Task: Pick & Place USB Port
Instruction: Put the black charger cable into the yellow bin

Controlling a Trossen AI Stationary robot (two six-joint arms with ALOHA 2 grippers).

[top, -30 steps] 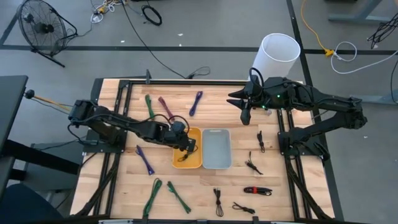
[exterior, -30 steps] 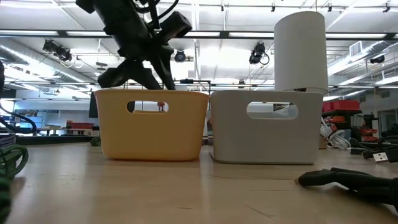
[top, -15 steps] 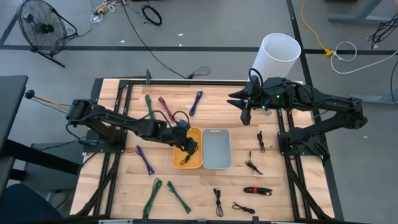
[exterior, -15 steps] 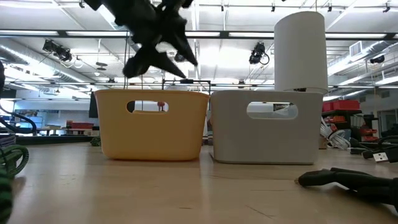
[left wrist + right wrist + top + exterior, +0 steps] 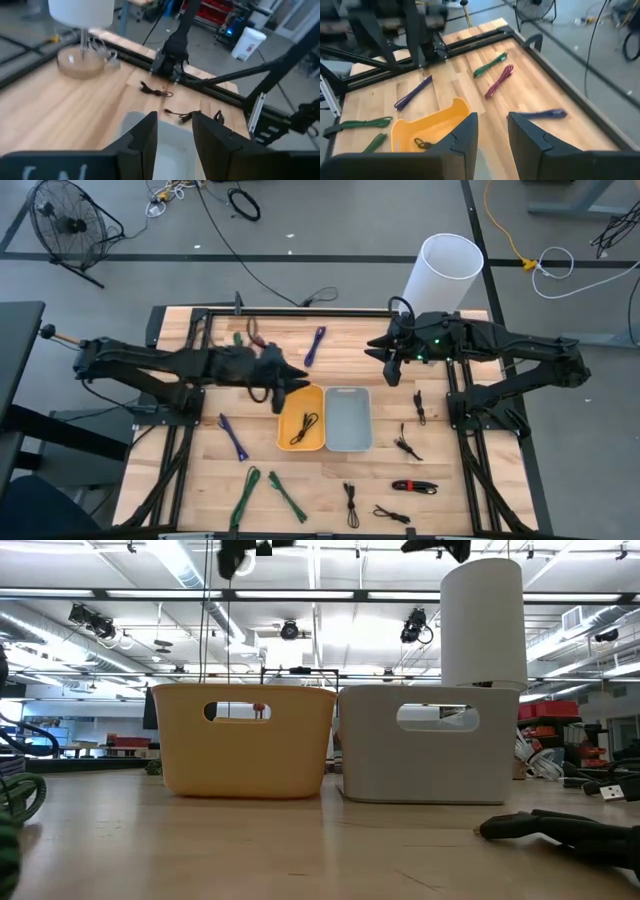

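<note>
Lying coiled on the floor of the yellow bin point(image 5: 288, 442), the black cable point(image 5: 307, 424) sits free of both arms. A grey bin point(image 5: 347, 442) stands touching the yellow one's side. The left gripper point(image 5: 297, 380) hangs high above the yellow bin's far rim, fingers point(image 5: 142, 142) spread and empty. The right gripper point(image 5: 378, 350) waits near the white cylinder point(image 5: 443, 272), fingers point(image 5: 466, 135) apart, holding nothing.

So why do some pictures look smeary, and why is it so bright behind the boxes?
Left wrist view: everything is soft and smeared, even the white cylinder. Right wrist view: the purple cable is streaked with blur. Low view: ceiling lights glare behind the yellow bin and grey bin, and the near table looks fuzzy. High view: even light, crisp.
</note>
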